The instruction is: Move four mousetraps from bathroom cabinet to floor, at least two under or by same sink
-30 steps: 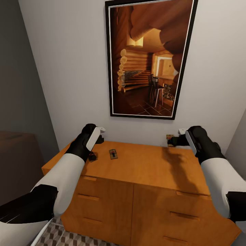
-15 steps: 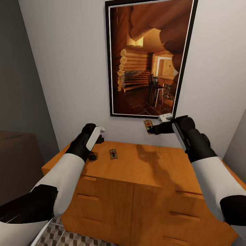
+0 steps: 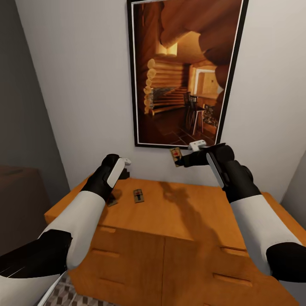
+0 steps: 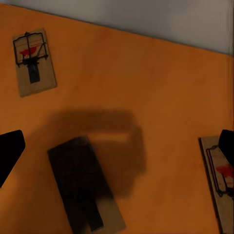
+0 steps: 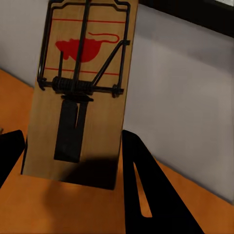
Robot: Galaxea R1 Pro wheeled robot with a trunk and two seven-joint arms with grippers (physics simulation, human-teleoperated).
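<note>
At center frame the right gripper (image 3: 182,161) is clamped on 1 mousetrap (image 3: 175,155) above the orange cabinet (image 3: 178,212), while the left gripper (image 3: 123,172), fingers spread and holding nothing, hovers over 3 mousetraps (image 4: 34,61) on the cabinet top.

Two mousetraps (image 3: 139,196) on wooden cabinet (image 3: 182,221) top, left part; picture (image 3: 185,72) on wall behind.

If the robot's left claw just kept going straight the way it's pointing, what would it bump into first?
The left gripper points down at the orange-brown cabinet top. Straight ahead it would probably meet the shadowed mousetrap lying right beneath it, or the bare wood beside it; depth is hard to judge. Two more mousetraps lie off to the sides.
</note>
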